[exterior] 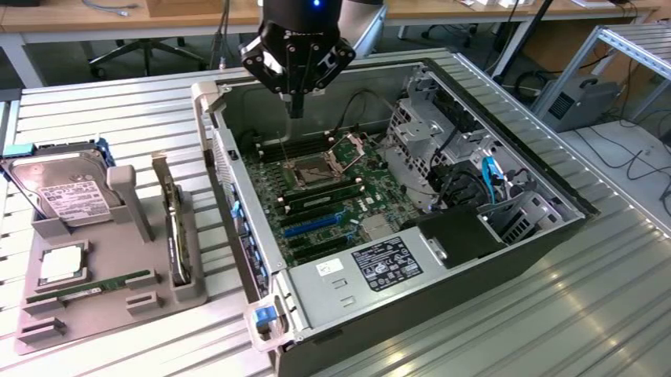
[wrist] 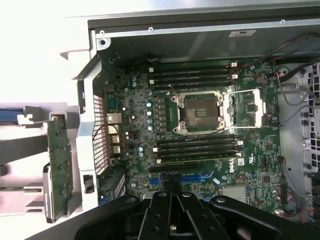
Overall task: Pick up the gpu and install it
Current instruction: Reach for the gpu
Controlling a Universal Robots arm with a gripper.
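The gpu [exterior: 174,228] stands on edge in a grey holder [exterior: 115,306] on the exterior view's left, outside the open computer case [exterior: 346,287]. The wrist view catches its greenish circuit-board face [wrist: 60,165] and silver bracket beside the case's rear panel. My gripper [exterior: 297,108] hangs above the far end of the case, over the motherboard [exterior: 325,192], shut with nothing in it. Its closed black fingers [wrist: 172,197] point down at the board near the RAM slots.
The grey holder also carries a hard drive [exterior: 65,195], a processor [exterior: 61,263] and a green RAM stick [exterior: 89,287]. Drive cages and cables [exterior: 461,169] fill the case on the exterior view's right. The case lies on a ribbed metal table [exterior: 545,314].
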